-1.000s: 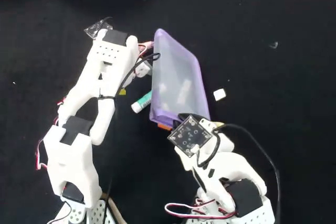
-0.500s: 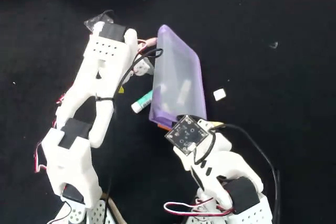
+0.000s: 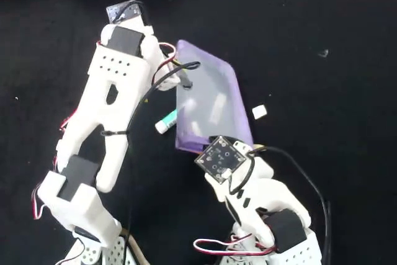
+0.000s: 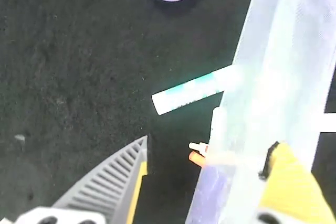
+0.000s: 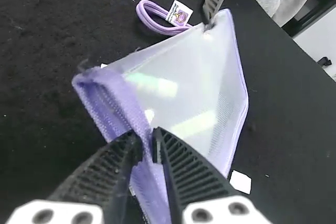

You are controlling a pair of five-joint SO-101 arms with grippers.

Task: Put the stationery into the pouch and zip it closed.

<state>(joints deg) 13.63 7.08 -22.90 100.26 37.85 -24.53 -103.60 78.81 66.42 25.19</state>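
- Right gripper (image 5: pixel 147 137): fingers closed on the purple zip band at the near end of the pouch (image 3: pixel 211 94), which sits mid-surface between the two arms. It is a thin pinch on soft fabric, so a sideways tug could pull the band free and drop that end.
- Left gripper (image 4: pixel 209 146): fingers spread apart, gripping nothing, at the pouch's far-left corner. With only one end held, the pouch may swing or fold when anything is pushed into it.
- Green-and-white stick (image 3: pixel 166 121) lies outside, one end against the pouch's left edge. White eraser (image 3: pixel 259 112) lies outside, just right of the pouch. Zipping now would shut both out.
- The stick is round. A nudge from a finger or the pouch wall could roll it left across the black surface (image 3: pixel 322 153), away from the opening.
- Pale items show through the pouch wall. An orange-tipped piece (image 4: pixel 197 156) sits at the near end, possibly poking out of the mouth; the view is too crowded to be sure. If it does, a tilt could spill it or the slider could jam on it.
- Purple loop strap (image 5: pixel 157 14) lies by the far corner. An open finger could snag it and drag the pouch.
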